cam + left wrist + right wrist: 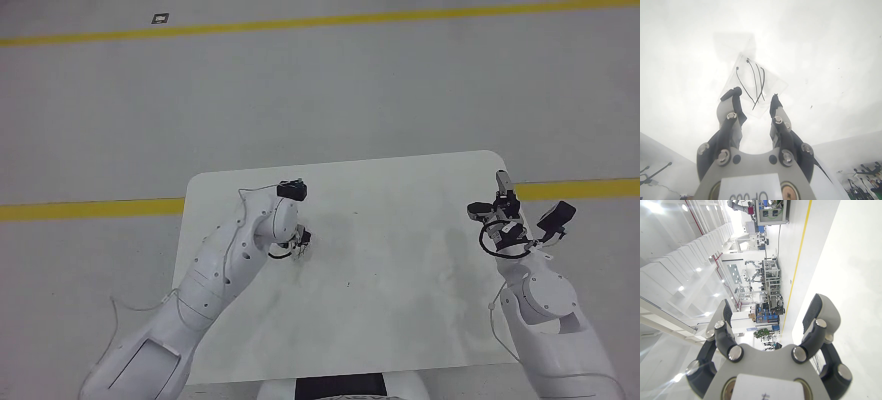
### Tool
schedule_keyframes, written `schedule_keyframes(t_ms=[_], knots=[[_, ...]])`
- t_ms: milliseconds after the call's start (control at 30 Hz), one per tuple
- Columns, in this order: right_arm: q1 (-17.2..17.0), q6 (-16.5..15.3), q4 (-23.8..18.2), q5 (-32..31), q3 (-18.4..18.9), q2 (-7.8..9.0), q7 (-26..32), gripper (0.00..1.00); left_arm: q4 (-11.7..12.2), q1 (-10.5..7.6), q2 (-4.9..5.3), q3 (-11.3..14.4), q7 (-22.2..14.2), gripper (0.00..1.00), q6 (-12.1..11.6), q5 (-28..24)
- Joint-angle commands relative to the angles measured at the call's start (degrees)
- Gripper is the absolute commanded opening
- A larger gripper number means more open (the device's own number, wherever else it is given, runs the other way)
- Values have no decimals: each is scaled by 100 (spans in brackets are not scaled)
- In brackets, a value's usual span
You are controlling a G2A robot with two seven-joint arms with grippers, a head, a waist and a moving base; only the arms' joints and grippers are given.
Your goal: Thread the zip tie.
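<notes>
While left gripper (755, 94) is about half open, we see zip ties (754, 83) just beyond it, overlapping, count unclear; right gripper (771, 299) wide open.

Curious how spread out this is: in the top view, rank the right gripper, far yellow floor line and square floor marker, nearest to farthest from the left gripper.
1. right gripper, across the table.
2. far yellow floor line, beyond the table.
3. square floor marker, just past that line, leftward.
</notes>
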Motion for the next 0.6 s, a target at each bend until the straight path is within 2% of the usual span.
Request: schedule_keyframes(t_ms=[0, 100, 200, 367, 567], knots=[[0, 0, 0, 0, 0, 0, 0, 100, 69, -30, -15, 21, 0, 32, 0, -28], [0, 0, 0, 0, 0, 0, 0, 100, 209, -103, -43, 63, 0, 29, 0, -88], [0, 0, 0, 0, 0, 0, 0, 100, 342, -174, -75, 104, 0, 16, 0, -153], [0, 0, 0, 0, 0, 0, 0, 100, 562, -288, -125, 183, 0, 12, 0, -247], [0, 0, 0, 0, 0, 0, 0, 100, 890, -456, -189, 351, 0, 16, 0, -446]])
